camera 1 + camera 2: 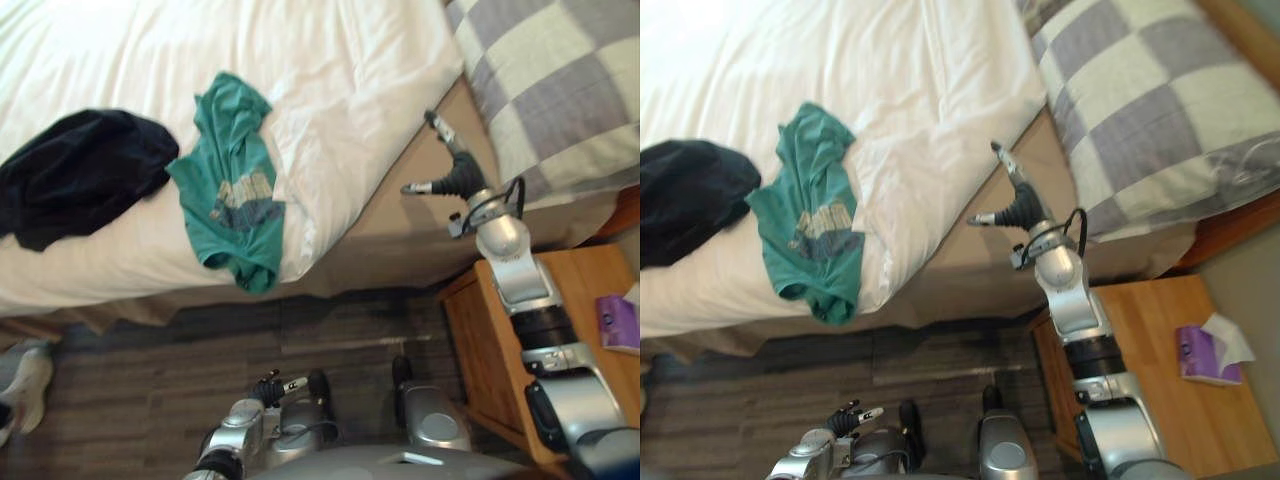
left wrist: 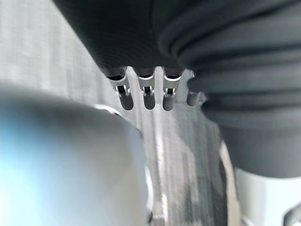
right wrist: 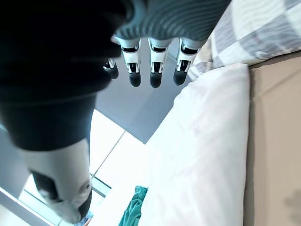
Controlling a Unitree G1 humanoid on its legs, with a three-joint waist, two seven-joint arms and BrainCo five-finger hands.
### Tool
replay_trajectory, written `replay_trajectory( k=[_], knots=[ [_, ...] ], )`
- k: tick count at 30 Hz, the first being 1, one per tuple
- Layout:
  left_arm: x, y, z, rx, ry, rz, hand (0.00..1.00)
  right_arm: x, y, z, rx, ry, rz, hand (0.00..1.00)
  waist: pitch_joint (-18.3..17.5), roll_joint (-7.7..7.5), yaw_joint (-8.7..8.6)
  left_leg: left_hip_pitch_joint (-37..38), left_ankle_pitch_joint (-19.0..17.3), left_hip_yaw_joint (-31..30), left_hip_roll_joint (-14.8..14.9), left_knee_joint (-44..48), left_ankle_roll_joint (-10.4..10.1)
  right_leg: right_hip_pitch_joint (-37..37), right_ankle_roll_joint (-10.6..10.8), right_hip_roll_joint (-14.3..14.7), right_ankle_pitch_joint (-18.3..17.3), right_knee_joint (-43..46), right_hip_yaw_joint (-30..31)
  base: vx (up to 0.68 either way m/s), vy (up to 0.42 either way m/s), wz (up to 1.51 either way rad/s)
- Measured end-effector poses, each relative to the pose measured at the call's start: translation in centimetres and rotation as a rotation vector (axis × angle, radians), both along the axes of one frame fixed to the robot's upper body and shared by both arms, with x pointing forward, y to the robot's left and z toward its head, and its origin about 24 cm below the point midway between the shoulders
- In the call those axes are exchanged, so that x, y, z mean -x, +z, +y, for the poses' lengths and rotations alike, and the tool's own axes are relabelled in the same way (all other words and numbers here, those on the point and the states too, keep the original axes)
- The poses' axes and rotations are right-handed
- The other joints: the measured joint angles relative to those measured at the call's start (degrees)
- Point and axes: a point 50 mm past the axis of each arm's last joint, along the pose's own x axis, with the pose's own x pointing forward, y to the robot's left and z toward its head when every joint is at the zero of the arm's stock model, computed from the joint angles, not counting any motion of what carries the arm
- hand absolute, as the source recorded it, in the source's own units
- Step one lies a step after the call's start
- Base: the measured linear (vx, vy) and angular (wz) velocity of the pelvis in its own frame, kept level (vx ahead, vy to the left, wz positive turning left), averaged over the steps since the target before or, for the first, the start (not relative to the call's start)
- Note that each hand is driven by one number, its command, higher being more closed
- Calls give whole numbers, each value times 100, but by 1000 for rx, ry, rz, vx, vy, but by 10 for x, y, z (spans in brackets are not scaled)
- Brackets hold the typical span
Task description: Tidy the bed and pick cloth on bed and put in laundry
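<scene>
Left hand point(image 1: 278, 388): relaxed, idle below duvet point(image 1: 350, 90).
Right hand point(image 1: 458, 175): empty, spread beside duvet for your tidying.
Green shirt point(image 1: 230, 195): on duvet, uncollected.

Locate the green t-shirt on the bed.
In the left eye view, the green t-shirt lies on the white duvet at the bed's near edge, left of centre, directly right of the dark garment.

From the head we're looking steeply down, both eyes sharing the bed point(image 1: 400, 235) edge and teal shirt point(image 1: 230, 190). Left wrist camera hugs our left hand point(image 2: 148, 96), facing floor point(image 2: 188, 155); right wrist looks past our right hand point(image 3: 157, 70) along the duvet point(image 3: 207, 141).
</scene>
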Motion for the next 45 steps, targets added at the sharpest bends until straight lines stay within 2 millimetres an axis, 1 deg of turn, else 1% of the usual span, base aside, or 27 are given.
replay_trajectory(
  k=[1,3,7,10,11,12,13,14,17,21,23,25,27,28,29,31,33,34,37,41,45],
  knots=[
    [-3,2,0,8,14,-17,0,-1,7,4,40,-12,-38,0,115,28,12,-123,35,-37,-36,18,37,-128,5,-51,6,49,-17,2,32,14],
    [-8,4,1,6,13,-38,0,-2,11,7,82,-26,-66,0,218,51,43,-241,42,-99,-60,91,46,-231,5,-100,6,114,-37,25,25,17],
    [-17,8,-1,7,6,-71,0,-6,22,18,176,-32,-109,0,317,82,111,-479,78,-148,-139,103,99,-486,5,-185,6,171,-56,36,32,14],
    [-20,9,-1,6,4,-85,0,-12,31,23,201,-48,-113,0,336,119,143,-758,89,-209,-200,181,118,-706,6,-256,7,214,-111,2,35,17],
    [-21,10,-1,8,2,-87,0,-14,32,23,203,-58,-111,0,342,132,147,-808,101,-243,-215,184,136,-743,7,-274,7,224,-143,-2,38,30],
    [-23,11,-3,14,-5,-94,0,-16,33,19,224,-85,-108,0,377,181,184,-875,113,-307,-241,198,155,-761,10,-312,7,225,-229,-4,34,24],
    [-25,11,-4,20,-9,-100,0,-17,32,16,246,-102,-97,0,379,187,271,-918,114,-311,-248,216,157,-804,10,-323,7,249,-234,-3,31,19],
    [-26,12,-3,19,-10,-105,0,-17,32,15,256,-110,-94,0,379,187,299,-958,114,-312,-254,233,157,-859,13,-331,5,289,-236,-11,21,10],
    [-30,14,-4,22,-15,-116,0,-24,40,14,265,-150,-82,0,443,243,314,-1123,147,-433,-321,289,205,-970,39,-416,-12,368,-338,-20,26,22],
    [-32,15,-3,19,-16,-126,0,-29,57,8,281,-202,-91,0,463,271,405,-1321,169,-468,-366,368,241,-1142,42,-471,-14,461,-371,-30,26,10],
    [-32,15,-4,19,-20,-125,0,-30,63,4,274,-218,-94,0,483,312,406,-1361,189,-521,-397,370,267,-1147,47,-513,-17,467,-469,-27,20,17],
    [-32,15,-3,13,-28,-122,0,-31,77,1,279,-244,-115,0,485,321,419,-1537,239,-549,-432,364,286,-1336,51,-553,-19,530,-501,-43,20,15],
    [-33,15,-3,10,-34,-115,0,-32,86,-1,287,-261,-130,0,495,342,424,-1657,286,-565,-456,359,295,-1475,62,-588,-11,574,-529,-29,9,12],
    [-34,16,-3,7,-35,-113,0,-33,92,-4,294,-281,-133,100,506,366,436,-1743,320,-586,-473,358,299,-1565,63,-608,-11,612,-542,-15,0,13],
    [-34,15,-4,8,-36,-110,0,-33,95,-7,293,-296,-134,100,514,386,450,-1805,341,-602,-480,359,295,-1624,68,-616,-6,624,-557,-11,-4,10],
    [-35,15,-4,7,-43,-101,0,-33,103,-11,281,-310,-131,100,526,417,533,-1935,379,-605,-488,357,290,-1780,72,-629,-3,680,-559,-8,-13,6],
    [-39,17,-8,4,-73,-106,0,-33,111,-17,285,-340,-132,100,555,490,582,-2006,426,-630,-501,327,285,-1872,72,-643,-3,716,-578,-19,-23,9],
    [-40,17,-10,5,-81,-106,0,-32,118,-18,265,-346,-127,100,558,524,595,-2041,501,-634,-520,229,286,-1951,81,-658,6,723,-581,-20,-24,11],
    [-41,18,-12,11,-86,-108,0,-32,129,-22,232,-359,-117,100,570,576,605,-2085,617,-624,-540,58,270,-2112,82,-694,12,776,-587,-13,-34,4],
    [-41,18,-14,8,-106,-106,0,-32,129,-23,175,-322,-92,100,545,616,588,-2113,644,-556,-533,16,253,-2235,83,-698,10,840,-522,6,-42,-8],
    [-41,18,-15,4,-121,-107,0,-35,121,-27,118,-296,-39,100,546,628,558,-1933,656,-476,-533,-44,250,-2129,83,-696,11,830,-458,19,-25,-11]
  ],
)
